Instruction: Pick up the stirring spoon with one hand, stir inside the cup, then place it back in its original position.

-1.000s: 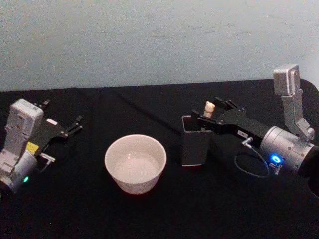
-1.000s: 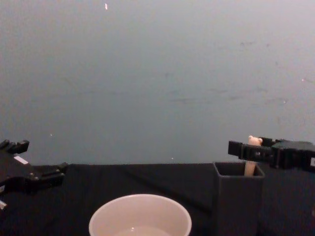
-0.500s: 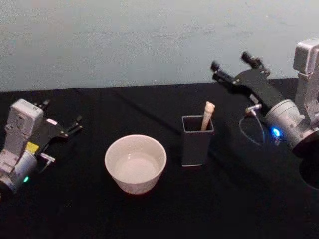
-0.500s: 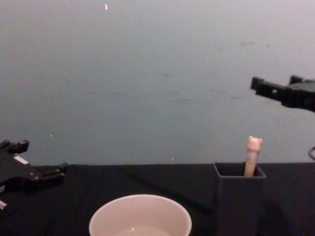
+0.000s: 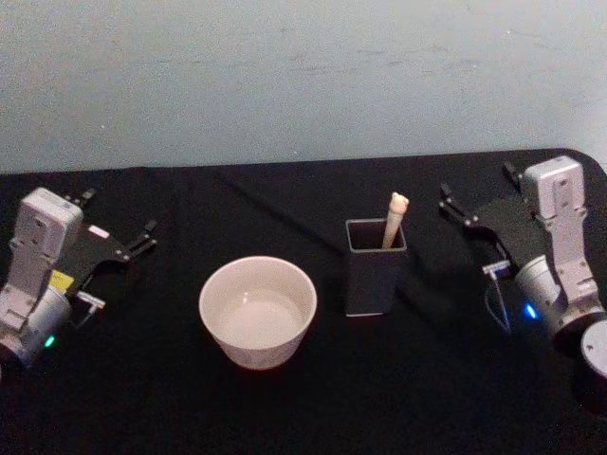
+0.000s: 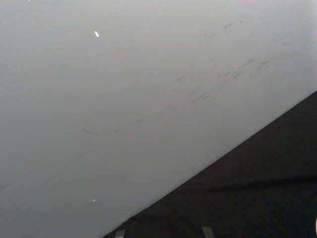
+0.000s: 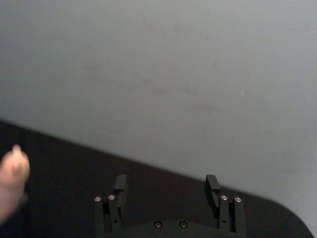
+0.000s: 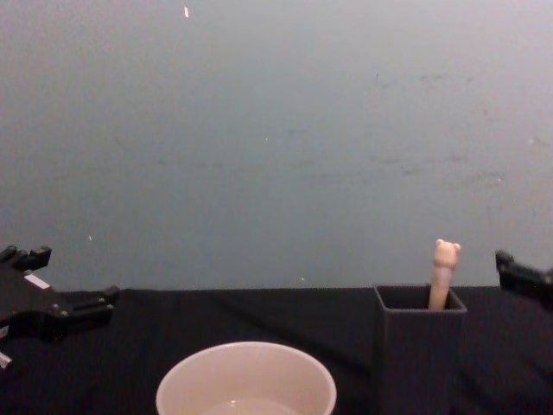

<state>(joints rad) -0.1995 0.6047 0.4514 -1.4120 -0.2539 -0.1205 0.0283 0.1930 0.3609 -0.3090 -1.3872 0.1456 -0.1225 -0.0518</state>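
While it rests at the table's left edge, the left gripper point(image 5: 119, 242) holds nothing, its dark fingers spread apart and pointing toward the middle. A yellow sticker and a white tag sit on its body, but their print is too small to read. From the chest view that gripper point(image 8: 65, 298) shows side-on, cut off by the frame's edge.

To its right, the cup point(image 5: 257, 311) stands on the black table point(image 5: 285, 408); in the chest view the lower part of the cup point(image 8: 246, 380) is cropped away.

Just right of the cup, apart from it, stands the holder point(image 5: 376, 266). The spoon point(image 5: 394, 218) leans inside it, bear head up; its neck and bowl are hidden within the box. The chest view shows the spoon point(image 8: 443, 272) rising above the rim of the holder point(image 8: 420, 346).

Farther right, well apart from the holder, the right gripper point(image 5: 479, 197) hovers with its fingers point(image 7: 120, 186) wide and empty. A blue light glows on its arm. No writing on it can be read.
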